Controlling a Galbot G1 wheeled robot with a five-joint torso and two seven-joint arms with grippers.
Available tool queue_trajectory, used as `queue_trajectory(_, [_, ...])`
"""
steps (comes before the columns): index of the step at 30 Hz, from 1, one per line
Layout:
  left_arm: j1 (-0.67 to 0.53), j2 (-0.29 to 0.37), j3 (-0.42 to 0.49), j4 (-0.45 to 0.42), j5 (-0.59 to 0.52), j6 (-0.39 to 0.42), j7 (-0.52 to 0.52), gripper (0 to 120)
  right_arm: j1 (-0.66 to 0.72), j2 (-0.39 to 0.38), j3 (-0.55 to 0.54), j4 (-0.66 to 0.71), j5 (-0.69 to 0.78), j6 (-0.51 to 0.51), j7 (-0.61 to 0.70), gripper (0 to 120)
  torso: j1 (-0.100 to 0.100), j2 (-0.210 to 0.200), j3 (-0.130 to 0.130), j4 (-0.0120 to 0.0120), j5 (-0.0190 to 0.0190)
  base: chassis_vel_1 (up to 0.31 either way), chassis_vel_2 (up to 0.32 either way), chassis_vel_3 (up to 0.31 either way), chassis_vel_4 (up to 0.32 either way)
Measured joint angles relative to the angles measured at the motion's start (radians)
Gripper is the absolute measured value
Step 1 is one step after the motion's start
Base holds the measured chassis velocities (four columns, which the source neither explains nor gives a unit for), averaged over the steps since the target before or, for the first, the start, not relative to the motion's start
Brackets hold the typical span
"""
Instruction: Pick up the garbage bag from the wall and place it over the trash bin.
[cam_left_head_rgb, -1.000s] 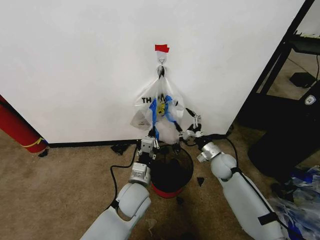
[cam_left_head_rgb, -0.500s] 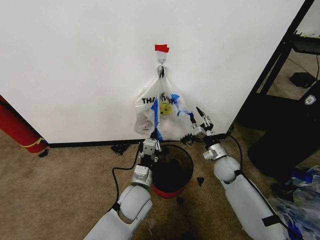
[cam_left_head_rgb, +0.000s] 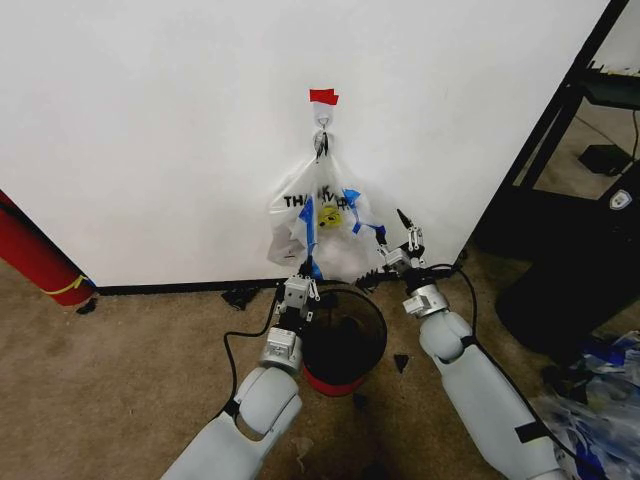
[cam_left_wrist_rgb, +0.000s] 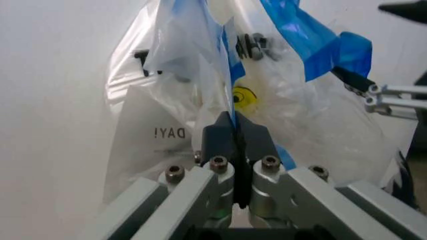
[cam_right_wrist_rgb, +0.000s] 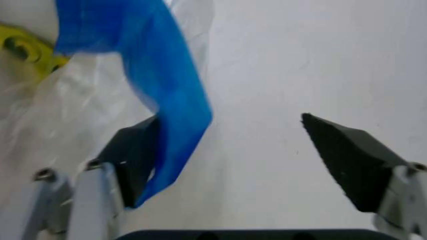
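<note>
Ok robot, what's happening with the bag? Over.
Left pincer shut on garbage bag, bag on wall hook. Right pincer open beside blue strip. Trash bin below.

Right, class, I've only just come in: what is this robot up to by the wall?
The garbage bag hangs from a hook on the wall, above the trash bin. The left gripper is shut on a fold at the bag's lower edge. The right gripper is at the bag's other side, jaws open, with a blue strip draped against one of them. The bag is not yet on the bin.
</note>
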Motion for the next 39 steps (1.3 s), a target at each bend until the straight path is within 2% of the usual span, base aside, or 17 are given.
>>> queue_trajectory(1, [-0.005, 0.002, 0.003, 0.003, -0.004, -0.001, 0.0, 0, 0.008, 0.006, 0.0, -0.004, 0.0, 0.012, 0.007, 86, 0.0, 0.0, 0.0, 0.0, 0.0, 0.0, 0.0, 0.0, 0.0])
queue_trajectory(2, [-0.005, 0.002, 0.003, 0.003, -0.004, -0.001, 0.0, 0, 0.008, 0.006, 0.0, -0.004, 0.0, 0.012, 0.007, 86, 0.0, 0.0, 0.0, 0.0, 0.0, 0.0, 0.0, 0.0, 0.0])
queue_trajectory(5, [-0.015, 0.004, 0.008, 0.01, -0.01, -0.002, 0.0, 0, 0.012, 0.018, 0.0, -0.007, 0.006, 0.037, 0.021, 98, 0.0, 0.0, 0.0, 0.0, 0.0, 0.0, 0.0, 0.0, 0.0])
queue_trajectory(13, [-0.026, 0.01, 0.016, 0.022, -0.017, -0.009, 0.0, 0, -0.012, 0.026, 0.005, -0.007, 0.025, 0.06, 0.038, 98, 0.0, 0.0, 0.0, 0.0, 0.0, 0.0, 0.0, 0.0, 0.0])
queue_trajectory(18, [-0.028, 0.013, 0.017, 0.024, -0.018, -0.012, 0.0, 0, -0.033, 0.021, 0.008, 0.007, 0.044, 0.067, 0.039, 86, 0.0, 0.0, 0.0, -0.0001, 0.0, 0.0, 0.0, 0.0, 0.0])
queue_trajectory(20, [-0.027, 0.015, 0.017, 0.024, -0.018, -0.014, 0.0, 0, -0.042, 0.018, 0.012, 0.018, 0.054, 0.073, 0.042, 73, 0.0, 0.0, 0.0, -0.0001, 0.0, 0.0, 0.0, 0.0, 0.0])
queue_trajectory(23, [-0.024, 0.017, 0.018, 0.024, -0.018, -0.015, 0.0, 0, -0.046, 0.017, 0.015, 0.021, 0.058, 0.075, 0.046, 67, 0.0, 0.0, 0.0, 0.0, 0.0001, 0.0, 0.0, 0.0, 0.0])
queue_trajectory(27, [-0.016, 0.021, 0.018, 0.022, -0.015, -0.016, 0.0, 0, -0.047, 0.017, 0.015, 0.023, 0.074, 0.077, 0.052, 49, 0.0, 0.0, 0.0, 0.0, 0.0001, 0.0, 0.0, 0.0, 0.0])
queue_trajectory(30, [-0.013, 0.022, 0.018, 0.02, -0.014, -0.016, 0.0, 0, -0.042, 0.017, 0.015, 0.019, 0.086, 0.077, 0.051, 42, 0.0, 0.0, 0.0, 0.0, 0.0, 0.0, 0.0, 0.0, 0.0])
queue_trajectory(36, [0.004, 0.022, 0.016, 0.014, -0.007, -0.017, 0.0, 0, -0.041, 0.019, 0.005, 0.011, 0.147, 0.093, 0.024, 15, 0.0, 0.0, 0.0, 0.0001, 0.0, 0.0, 0.0, 0.0, 0.0])
queue_trajectory(37, [0.004, 0.022, 0.016, 0.014, -0.007, -0.017, 0.0, 0, -0.041, 0.019, 0.005, 0.011, 0.147, 0.093, 0.024, 15, 0.0, 0.0, 0.0, 0.0001, 0.0, 0.0, 0.0, 0.0, 0.0])
queue_trajectory(39, [0.007, 0.021, 0.012, 0.013, -0.005, -0.02, 0.0, 0, -0.046, 0.018, -0.001, 0.014, 0.177, 0.094, 0.017, 7, 0.0, 0.0, 0.0, 0.0, 0.0001, 0.0, 0.0, 0.0, 0.0])
